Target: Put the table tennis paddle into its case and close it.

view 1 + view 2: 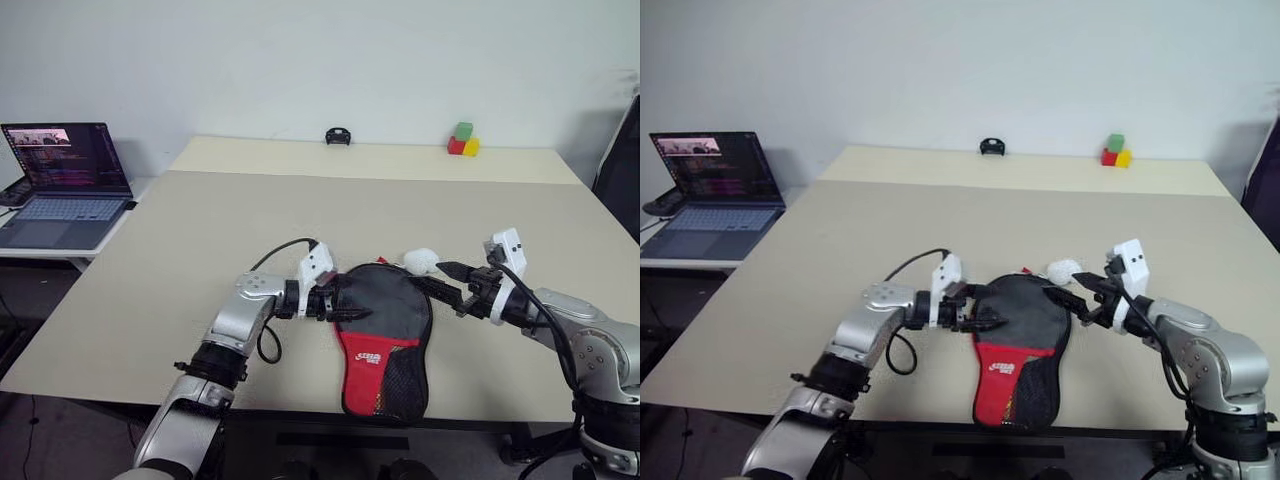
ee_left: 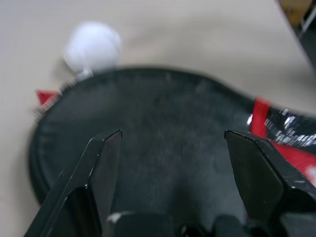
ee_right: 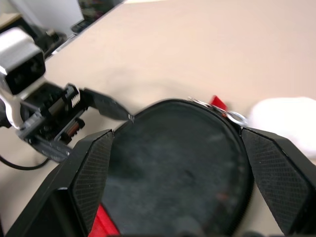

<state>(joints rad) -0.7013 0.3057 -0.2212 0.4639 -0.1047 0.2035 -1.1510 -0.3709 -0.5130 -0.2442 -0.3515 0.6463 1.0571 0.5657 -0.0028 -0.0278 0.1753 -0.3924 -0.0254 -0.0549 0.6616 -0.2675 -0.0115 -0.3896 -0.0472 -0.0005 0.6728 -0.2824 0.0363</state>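
Observation:
The case (image 1: 385,320) lies flat near the table's front edge, its round black end away from me and its red logo panel and mesh toward me. The table tennis paddle is hidden. My left gripper (image 1: 352,308) is at the case's left edge and points right, open, its fingers (image 2: 106,163) spread just above the black fabric (image 2: 173,113). My right gripper (image 1: 428,275) hovers at the case's far right edge, open with nothing between its fingers (image 3: 94,168). A zip pull with a red tab (image 3: 217,103) sticks out at the round end.
A small white ball (image 1: 422,260) rests against the case's far edge, close to the right gripper. A laptop (image 1: 65,185) stands on a side table to the left. Coloured blocks (image 1: 463,140) and a small black object (image 1: 338,136) sit at the table's far edge.

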